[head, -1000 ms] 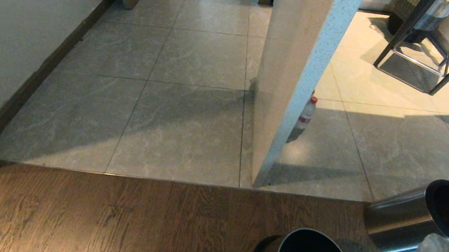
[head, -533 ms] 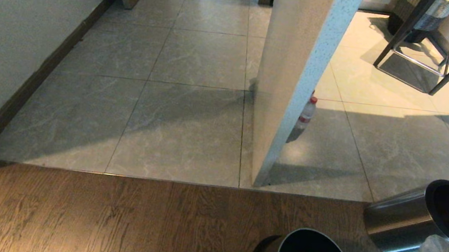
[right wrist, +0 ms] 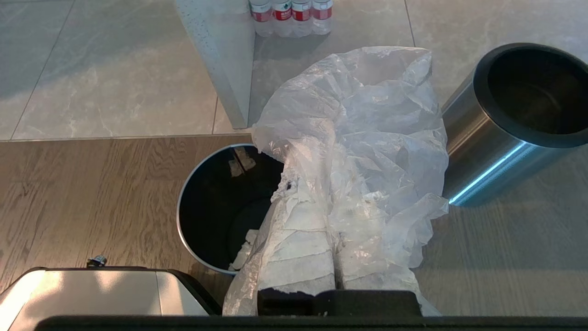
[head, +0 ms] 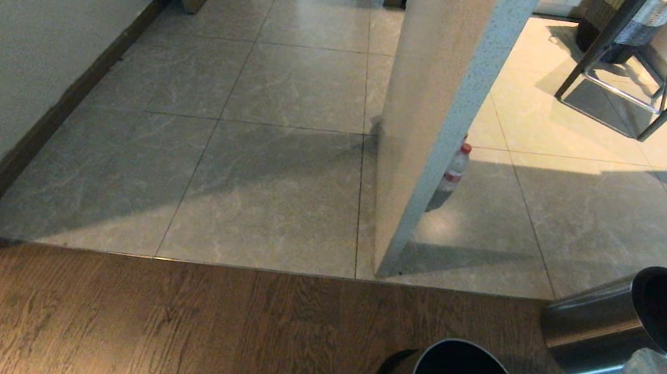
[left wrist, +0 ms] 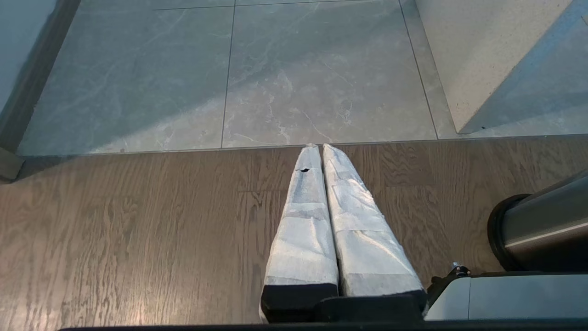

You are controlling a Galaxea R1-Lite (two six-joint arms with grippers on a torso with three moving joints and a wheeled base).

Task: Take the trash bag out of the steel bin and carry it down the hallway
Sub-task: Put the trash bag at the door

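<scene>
We see our right gripper [right wrist: 317, 184] clamped shut on the thin, crinkly clear plastic trash bag [right wrist: 367, 151], which drapes over its white-wrapped fingers [right wrist: 298, 248], above the wood-plank floor [head: 125, 321]. Left gripper [left wrist: 318, 146] closed, empty. Below the bag: open round steel bin [right wrist: 211, 202], bag out of it. Just beyond, a second black-rimmed steel bin [head: 614, 324] upright. Farther: grey tiled hallway [head: 270, 171]

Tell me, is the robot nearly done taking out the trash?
About halfway. Done: the trash bag is out of the steel bin, which stands upright. In hand: the right claw is shut on the bag; the left claw is shut and empty. Left: carrying it down the hallway.
</scene>
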